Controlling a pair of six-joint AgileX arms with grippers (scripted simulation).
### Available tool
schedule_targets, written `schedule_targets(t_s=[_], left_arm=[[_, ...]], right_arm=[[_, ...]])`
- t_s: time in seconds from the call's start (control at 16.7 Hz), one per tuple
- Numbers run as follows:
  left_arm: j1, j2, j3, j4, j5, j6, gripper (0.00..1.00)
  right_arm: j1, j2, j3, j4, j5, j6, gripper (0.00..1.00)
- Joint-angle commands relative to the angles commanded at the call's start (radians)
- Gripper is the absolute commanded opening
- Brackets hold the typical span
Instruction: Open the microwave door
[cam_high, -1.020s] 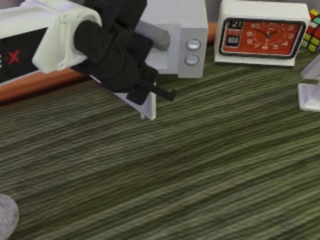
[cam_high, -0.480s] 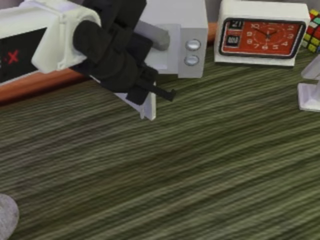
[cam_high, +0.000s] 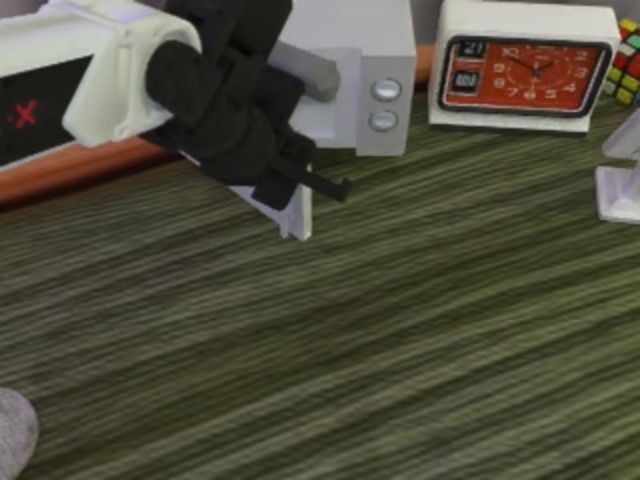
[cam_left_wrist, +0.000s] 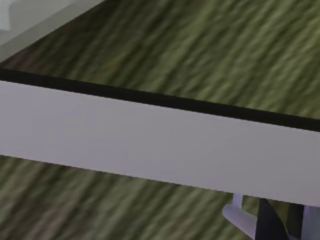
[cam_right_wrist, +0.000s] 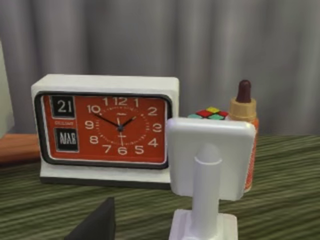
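The light-grey microwave (cam_high: 372, 62) stands at the back middle of the table, its two silver knobs facing front. The microwave door (cam_high: 298, 212) is swung out toward the table's front, leaving the cavity open. My left gripper (cam_high: 305, 185) reaches down from the back left and is shut on the door's free edge by the handle. One black finger (cam_high: 335, 187) pokes past the door. In the left wrist view the door (cam_left_wrist: 150, 145) spans the picture, with its handle (cam_left_wrist: 240, 217) beside a dark finger (cam_left_wrist: 267, 225). Only one dark fingertip (cam_right_wrist: 97, 222) of the parked right gripper shows.
A white clock with a red face (cam_high: 525, 70) stands right of the microwave. A colour cube (cam_high: 628, 62) and a white stand (cam_high: 620, 185) sit at the far right, with a dropper bottle (cam_right_wrist: 244, 135) behind the stand. A grey round thing (cam_high: 12, 430) lies front left.
My left arm has crept slightly to the left. The door's angle has hardly changed.
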Motion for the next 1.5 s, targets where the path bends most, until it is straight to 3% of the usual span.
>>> schedule_targets(t_s=[0.3, 0.72, 1.5], left_arm=[[0.001, -0.005, -0.008, 0.002, 0.014, 0.011, 0.00], [0.055, -0.064, -0.074, 0.000, 0.088, 0.152, 0.00], [0.055, -0.064, -0.075, 0.000, 0.089, 0.153, 0.00]], right_arm=[[0.000, 0.000, 0.000, 0.000, 0.000, 0.000, 1.00], [0.000, 0.000, 0.000, 0.000, 0.000, 0.000, 1.00], [0.000, 0.000, 0.000, 0.000, 0.000, 0.000, 1.00]])
